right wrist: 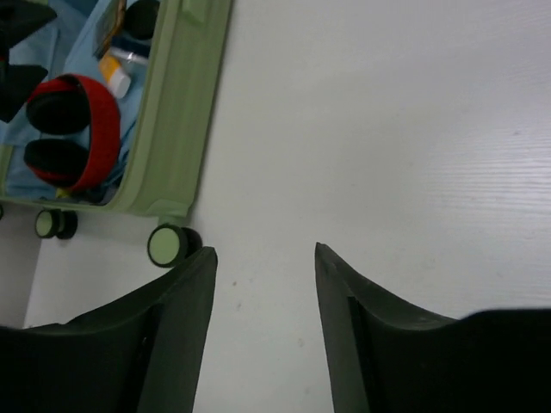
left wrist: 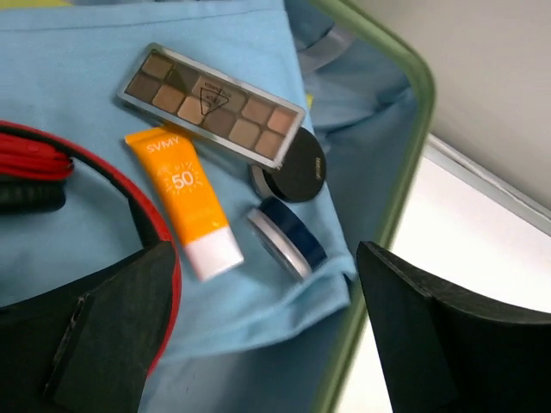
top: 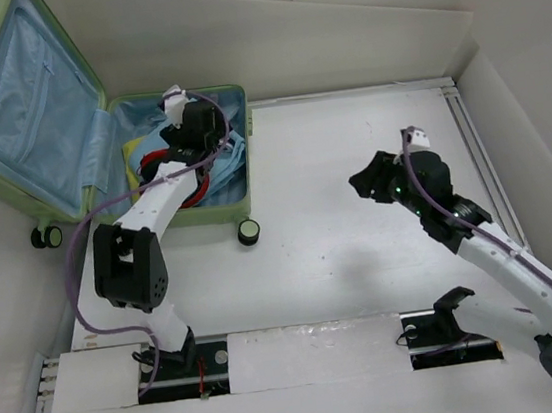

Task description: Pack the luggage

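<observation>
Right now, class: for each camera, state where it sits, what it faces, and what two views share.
Top external: above behind the bases, looking down at table, open suitcase, both arms.
Left wrist: above the suitcase, facing sunscreen tube; own open jaws.
Right wrist: above the table, facing its bare white top; own open jaws.
Both wrists share the red headphones.

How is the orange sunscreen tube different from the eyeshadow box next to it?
The sunscreen tube is bright orange with a white cap; the eyeshadow palette is silver-edged with brown squares. The sunscreen tube is rounded and says 50; the eyeshadow palette is a flat rectangle with a triangle mark. Both lie on the blue cloth inside the luggage.
</observation>
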